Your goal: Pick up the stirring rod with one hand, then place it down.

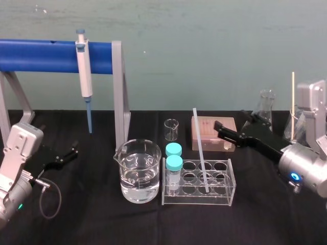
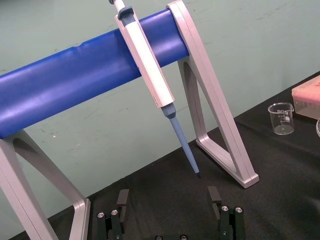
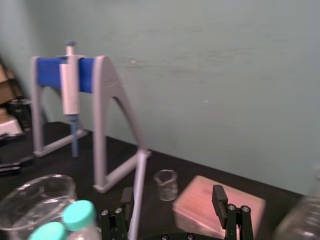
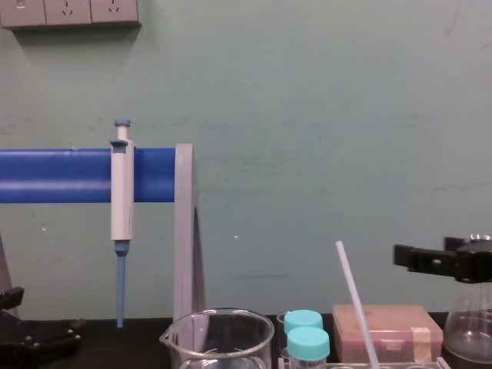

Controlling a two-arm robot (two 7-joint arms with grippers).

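On the black desk [image 1: 92,219], the clear rack [image 1: 220,196] is set just beside the water-filled beaker [image 1: 138,173], and the stirring rod [image 1: 200,150] is stood in one of the rack's cells, tilted with its top leaning to the left. The right tool [image 1: 219,130] is held released, jaws apart, near the rod's upper part on its right side and not touching it. The left tool [image 1: 66,154] is parked, likewise released, low by the pipette stand [image 1: 51,55]. The step in hand is judged to be the reach. The rod should be centred between the jaws above the rack's rim, the closing done gently on so thin a piece, and the lift made along the rod's own tilt so that the rack and the capped vials [image 1: 174,164] are not dragged.
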